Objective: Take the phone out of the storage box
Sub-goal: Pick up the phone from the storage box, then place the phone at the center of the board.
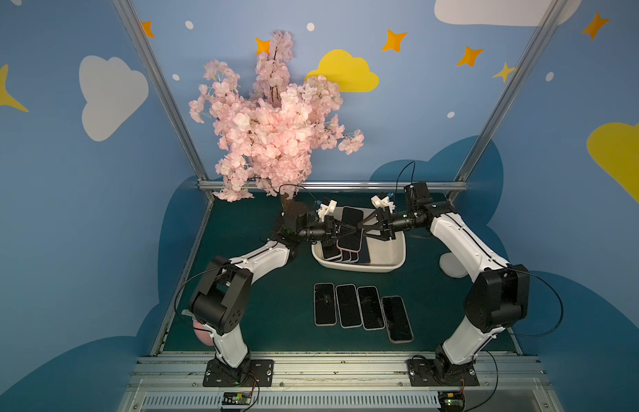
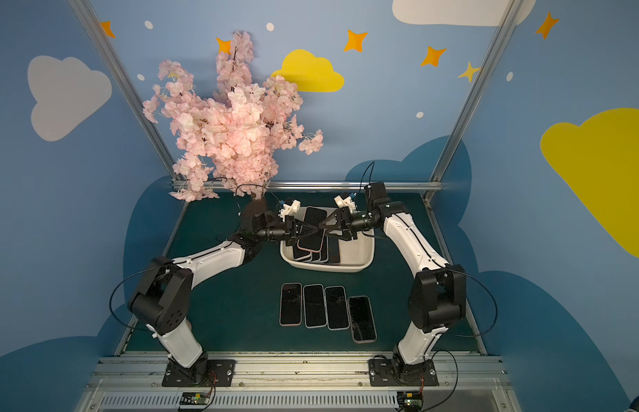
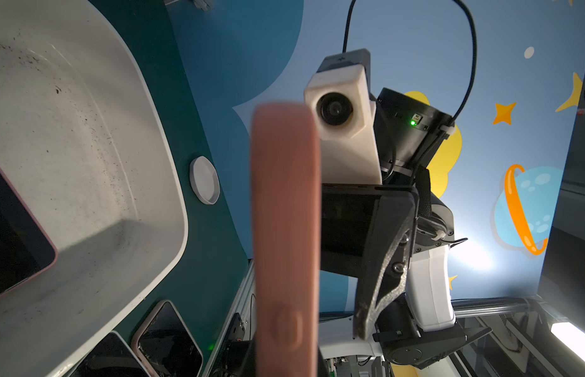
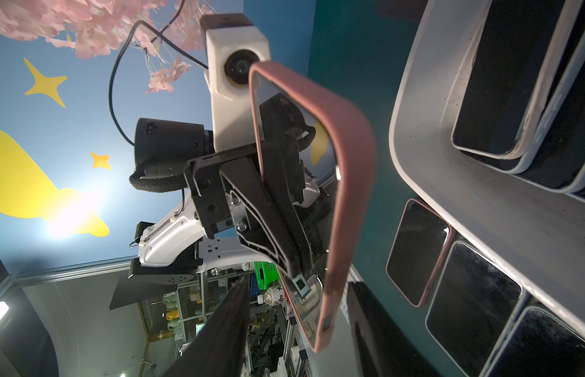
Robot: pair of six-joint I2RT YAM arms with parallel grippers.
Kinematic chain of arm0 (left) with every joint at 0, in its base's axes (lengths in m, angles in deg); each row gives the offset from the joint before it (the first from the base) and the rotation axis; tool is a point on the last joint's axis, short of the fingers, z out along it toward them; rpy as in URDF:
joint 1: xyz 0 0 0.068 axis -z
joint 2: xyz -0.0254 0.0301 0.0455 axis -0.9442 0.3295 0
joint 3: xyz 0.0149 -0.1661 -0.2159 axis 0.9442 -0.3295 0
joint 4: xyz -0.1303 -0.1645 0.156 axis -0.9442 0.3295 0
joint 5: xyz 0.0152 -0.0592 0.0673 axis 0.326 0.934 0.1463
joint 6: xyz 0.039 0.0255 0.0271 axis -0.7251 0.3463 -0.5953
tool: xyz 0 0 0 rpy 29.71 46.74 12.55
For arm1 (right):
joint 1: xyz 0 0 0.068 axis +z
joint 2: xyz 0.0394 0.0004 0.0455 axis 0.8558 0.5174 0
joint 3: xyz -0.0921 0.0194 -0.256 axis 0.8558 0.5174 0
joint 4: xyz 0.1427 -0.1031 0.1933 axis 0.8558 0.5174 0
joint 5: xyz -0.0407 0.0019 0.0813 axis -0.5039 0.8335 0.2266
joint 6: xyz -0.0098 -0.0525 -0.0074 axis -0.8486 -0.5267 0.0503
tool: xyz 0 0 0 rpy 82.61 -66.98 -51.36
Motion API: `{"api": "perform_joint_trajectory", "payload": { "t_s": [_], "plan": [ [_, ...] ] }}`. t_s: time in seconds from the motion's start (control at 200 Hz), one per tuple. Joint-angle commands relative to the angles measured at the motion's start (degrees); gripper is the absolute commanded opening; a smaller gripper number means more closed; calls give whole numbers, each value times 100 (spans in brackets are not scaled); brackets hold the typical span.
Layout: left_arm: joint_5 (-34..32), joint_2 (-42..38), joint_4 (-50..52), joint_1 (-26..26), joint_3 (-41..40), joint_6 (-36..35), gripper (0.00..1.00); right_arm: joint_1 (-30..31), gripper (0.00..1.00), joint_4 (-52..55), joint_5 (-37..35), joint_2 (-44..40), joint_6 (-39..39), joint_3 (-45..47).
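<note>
In both top views no writing is large enough to read. The left gripper [image 1: 351, 231] and right gripper [image 1: 361, 228] meet tip to tip above the box [image 1: 360, 269], which sits toward the back of the table [image 1: 268, 303]. Between them is the phone [image 1: 351, 217], pink-cased with its dark screen up, raised over a stack [image 1: 341, 255] of other phones in the box's left half. A top view shows the same phone [image 2: 314, 217] and box [image 2: 328, 269]. Nearer the robot, four phones [image 1: 360, 310] lie side by side on the table, apart from the box.

In the left wrist view, the phone [image 3: 284, 228] is seen edge-on, with a side button on its pink rim. The left gripper is clamped on it. A finger [image 3: 379, 287] of the right gripper stands beyond it, and the box [image 3: 88, 163] lies beside it.

In the right wrist view, the left gripper's fingers [image 4: 284, 248] pinch the phone [image 4: 349, 163] front and back. The right gripper's own fingers [image 4: 229, 326] stand apart with the phone's end between them and a clear gap on one side. Whether the other pad touches is unclear. A bottle [image 4: 278, 295] in the background carries a label too small to read.
</note>
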Motion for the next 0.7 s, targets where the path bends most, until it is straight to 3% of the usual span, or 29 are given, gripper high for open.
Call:
{"api": "perform_joint_trajectory", "payload": {
  "t_s": [0.0, 0.17, 0.325, 0.436, 0.696],
  "plan": [
    [159, -70, -85, -71, -50, 17, 7, -61, 54, -112, -68, -248, 53, 40],
    [242, -441, 603, -167, -285, -440, 7, -146, 54, -105, -215, -326, 79, 109],
    [70, -1322, 2566, -279, -613, -1826, 7, -268, 55, -75, -279, -426, 63, 206],
    [-292, -2038, 3828, -357, -975, -2699, 7, -326, 55, -25, -286, -460, 1, 268],
    [-1599, -3450, 5560, -476, -1980, -3449, 7, -336, 55, 2, -259, -471, -85, 339]
  ]
}}
